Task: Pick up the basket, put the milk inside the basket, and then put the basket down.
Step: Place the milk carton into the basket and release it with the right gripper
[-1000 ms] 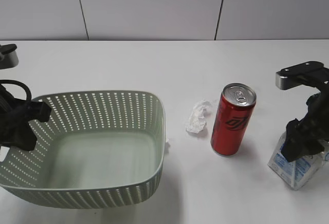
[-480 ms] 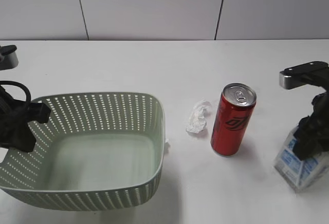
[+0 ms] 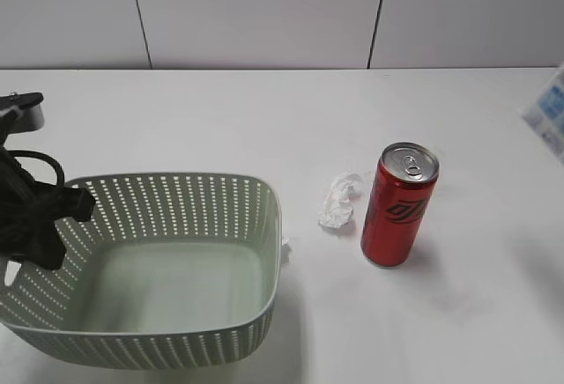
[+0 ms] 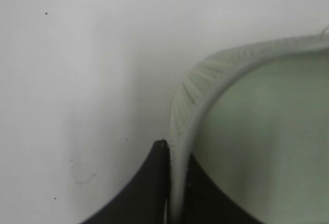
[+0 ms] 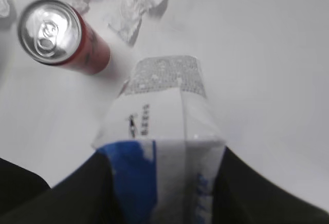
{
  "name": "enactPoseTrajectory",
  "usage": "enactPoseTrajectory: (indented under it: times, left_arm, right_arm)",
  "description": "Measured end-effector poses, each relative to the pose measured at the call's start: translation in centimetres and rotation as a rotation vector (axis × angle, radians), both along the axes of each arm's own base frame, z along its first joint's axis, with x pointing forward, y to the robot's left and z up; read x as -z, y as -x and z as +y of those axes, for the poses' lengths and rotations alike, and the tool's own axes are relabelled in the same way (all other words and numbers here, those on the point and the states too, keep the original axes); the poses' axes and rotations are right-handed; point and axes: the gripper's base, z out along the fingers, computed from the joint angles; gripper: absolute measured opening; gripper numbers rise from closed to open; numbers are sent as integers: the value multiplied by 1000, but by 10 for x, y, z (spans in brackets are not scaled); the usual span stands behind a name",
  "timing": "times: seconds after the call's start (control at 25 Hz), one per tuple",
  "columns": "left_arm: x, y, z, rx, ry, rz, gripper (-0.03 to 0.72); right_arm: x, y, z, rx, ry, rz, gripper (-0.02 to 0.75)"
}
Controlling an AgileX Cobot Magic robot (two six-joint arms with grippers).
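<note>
The pale green perforated basket is at the lower left of the exterior view. My left gripper is shut on its left wall; in the left wrist view the two black fingers clamp the rim of the basket. My right gripper is shut on the white-and-blue milk carton, held above the table. In the exterior view only a corner of the milk shows at the right edge, and the right gripper itself is out of frame.
A tall red soda can stands on the white table right of the basket; it also shows in the right wrist view. A crumpled white tissue lies between can and basket, and shows in the right wrist view. A white wall runs behind.
My right gripper has lifted the milk off the table, up and out past the right edge. The basket and left gripper have shifted slightly, its far rim sitting lower in view.
</note>
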Motion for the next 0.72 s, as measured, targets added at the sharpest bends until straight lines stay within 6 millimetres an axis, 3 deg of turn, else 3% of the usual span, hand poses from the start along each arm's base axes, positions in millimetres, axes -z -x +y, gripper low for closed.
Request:
enactPoseTrajectory:
  times: [0.16,0.32,0.44,0.6,0.72]
  left_arm:
    - [0,-1,0,-1,2,-10,-1]
    - [0,-1,0,-1,2,-10,-1]
    - [0,-1,0,-1,2,-10,-1]
    - [0,-1,0,0,2,-12,-1]
    - [0,-2,0,0,3,-15,-1]
  right_arm:
    - [-43,-6,33,-104,-17,-101,304]
    - [-55,-11,96,-268,-59,-120,304]
    - [-39,-11,153,-389,-58,-62,304]
    - [-1,2,228,-549,-16,35,304]
    - [31,12,267,-620,15,102,304]
